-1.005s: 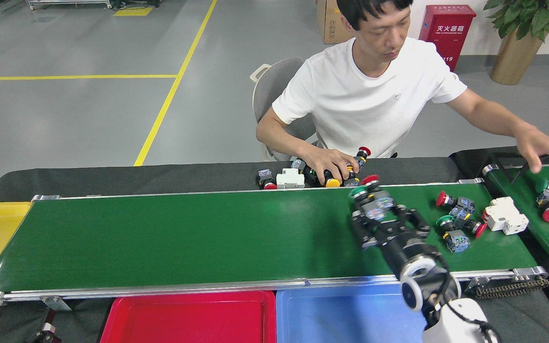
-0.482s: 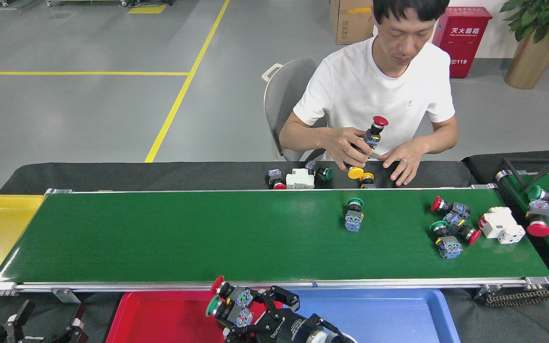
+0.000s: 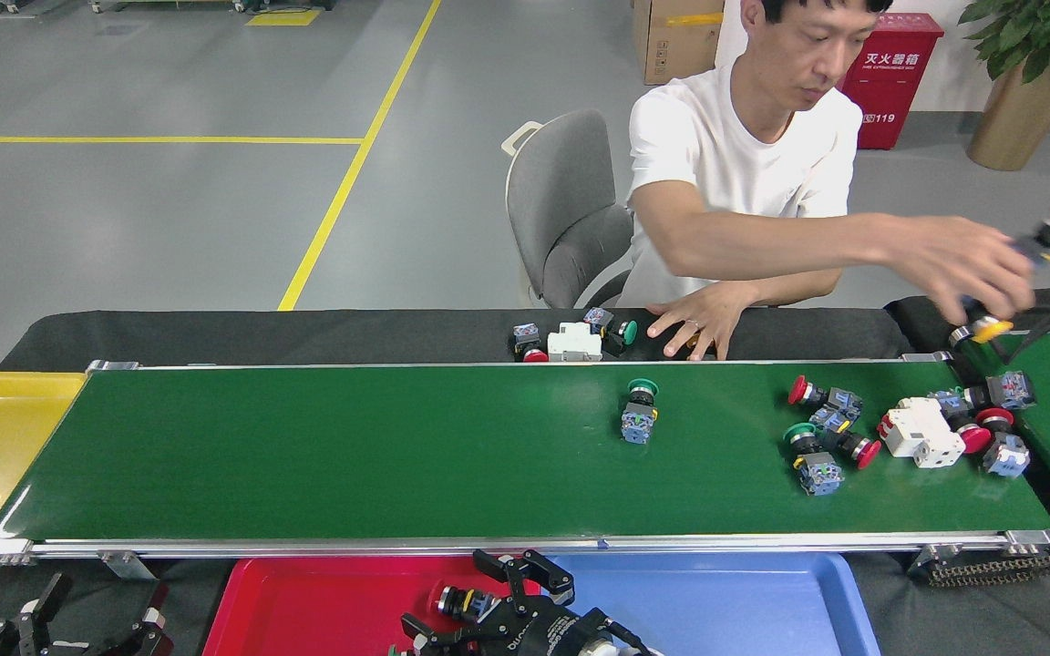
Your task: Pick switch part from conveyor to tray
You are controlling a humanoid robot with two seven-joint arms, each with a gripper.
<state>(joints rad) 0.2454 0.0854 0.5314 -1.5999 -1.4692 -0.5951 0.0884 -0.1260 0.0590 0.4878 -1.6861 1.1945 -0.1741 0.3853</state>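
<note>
R gripper (image 3: 488,606) is seen spread open over the red tray (image 3: 306,606), a switch part (image 3: 461,601) lying between its fingers w/o being clamped. L gripper (image 3: 78,629) is open at the lower-left edge. Conveyor (image 3: 306,456) is bare left of a green-capped switch (image 3: 639,412); more parts (image 3: 830,433) are bunched nr its right end.

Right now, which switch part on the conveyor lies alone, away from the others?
The green-capped switch part near the middle of the conveyor. It touches nothing, while the other parts crowd together in a cluster at the belt's right end.
</note>
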